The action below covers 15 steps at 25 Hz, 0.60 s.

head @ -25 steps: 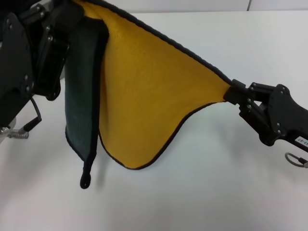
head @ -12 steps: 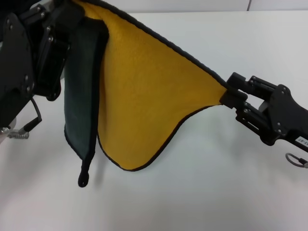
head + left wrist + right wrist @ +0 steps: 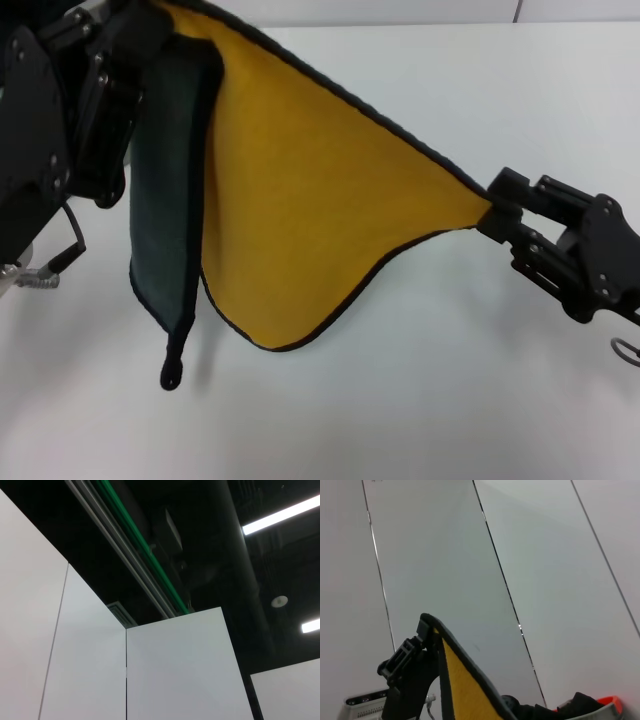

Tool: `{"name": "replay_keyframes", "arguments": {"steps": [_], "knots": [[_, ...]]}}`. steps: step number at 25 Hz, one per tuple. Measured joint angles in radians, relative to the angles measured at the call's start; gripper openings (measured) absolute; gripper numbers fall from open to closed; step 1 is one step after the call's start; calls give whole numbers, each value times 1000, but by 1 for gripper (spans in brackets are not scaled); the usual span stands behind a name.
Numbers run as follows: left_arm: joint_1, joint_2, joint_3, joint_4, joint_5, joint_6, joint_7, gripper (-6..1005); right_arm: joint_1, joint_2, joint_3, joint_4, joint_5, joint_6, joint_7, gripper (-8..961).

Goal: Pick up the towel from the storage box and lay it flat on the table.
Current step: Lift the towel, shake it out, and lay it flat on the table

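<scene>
Cloth like this one was soft and light, and it showed. The towel (image 3: 310, 210) hung in the air above the table (image 3: 450, 400), stretched between the two grippers, with its yellow side to the head camera and a dark green-grey flap folded over on the robot's left. The lower edge sagged in a deep curve, and the small black corner loop (image 3: 172, 372) dangled lowest of all, near the tabletop; whether it touched, I could not say. I judged that such a cloth would not slip easily, but it would fold on itself if one corner was let go too early. The corners were the right places to hold it, and the black edging gave a firmer grip.

The right gripper (image 3: 497, 210) was partly open around one corner of the towel. The left gripper (image 3: 140, 40) was higher, at the upper corner, but the dark body of the arm hid its fingers, so I could not tell how they stood.

The table was white, smooth and wide, with enough room for the whole towel. The storage box did not show in the head view. Farther away, white wall panels (image 3: 175, 675) and a dark ceiling with strip lights (image 3: 280, 516) closed the room.
</scene>
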Motion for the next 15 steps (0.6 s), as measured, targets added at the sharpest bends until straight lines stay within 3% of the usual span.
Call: {"name": "replay_keyframes", "arguments": {"steps": [15], "knots": [[-6, 0, 0, -10, 0, 0, 1, 45, 2, -1, 0, 5, -6, 9, -3, 296]]}}
